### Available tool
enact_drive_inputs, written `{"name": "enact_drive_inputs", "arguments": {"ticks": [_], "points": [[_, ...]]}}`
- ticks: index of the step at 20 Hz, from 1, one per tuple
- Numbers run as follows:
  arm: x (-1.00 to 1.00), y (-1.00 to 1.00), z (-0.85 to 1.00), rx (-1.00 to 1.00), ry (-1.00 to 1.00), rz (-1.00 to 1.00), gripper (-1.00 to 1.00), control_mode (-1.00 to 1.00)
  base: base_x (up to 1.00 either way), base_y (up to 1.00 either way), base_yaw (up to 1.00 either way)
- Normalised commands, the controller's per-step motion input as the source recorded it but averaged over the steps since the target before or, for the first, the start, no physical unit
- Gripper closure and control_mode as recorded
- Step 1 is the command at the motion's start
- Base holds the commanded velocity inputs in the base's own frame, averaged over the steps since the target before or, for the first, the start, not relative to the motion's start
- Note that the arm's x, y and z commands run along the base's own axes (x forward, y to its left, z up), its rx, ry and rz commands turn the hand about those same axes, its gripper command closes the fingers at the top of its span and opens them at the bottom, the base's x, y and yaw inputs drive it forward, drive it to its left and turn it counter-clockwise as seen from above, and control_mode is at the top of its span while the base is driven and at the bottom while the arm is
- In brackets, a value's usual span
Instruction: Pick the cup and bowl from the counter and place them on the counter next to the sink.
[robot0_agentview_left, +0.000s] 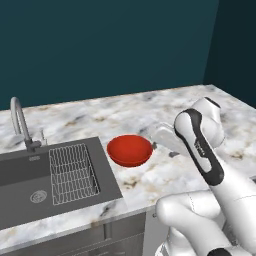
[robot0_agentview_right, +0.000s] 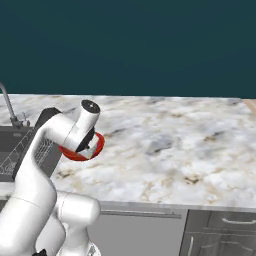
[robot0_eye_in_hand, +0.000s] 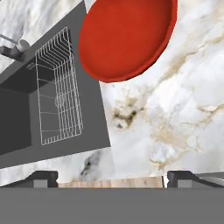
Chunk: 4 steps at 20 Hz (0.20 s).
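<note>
Hand (robot0_eye_in_hand: 112, 177) open and empty, red bowl (robot0_agentview_left: 129, 150) on worktop (robot0_agentview_left: 165, 175) just beside sink (robot0_agentview_left: 30, 185), ahead of fingertips.

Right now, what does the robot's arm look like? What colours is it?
The arm is glossy white, built from fat rounded tube-shaped pieces, like big sausages joined together. A dark grey band curves along one piece, and a round dark cap sits on top of a joint. The gripper has two small dark blocky fingertips.
</note>
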Motion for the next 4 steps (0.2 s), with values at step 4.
{"name": "enact_drive_inputs", "arguments": {"ticks": [4], "points": [[-0.72,-0.06,0.01,-0.03,-0.05,0.00,-1.00,-1.00,0.00,0.00,0.00]]}}
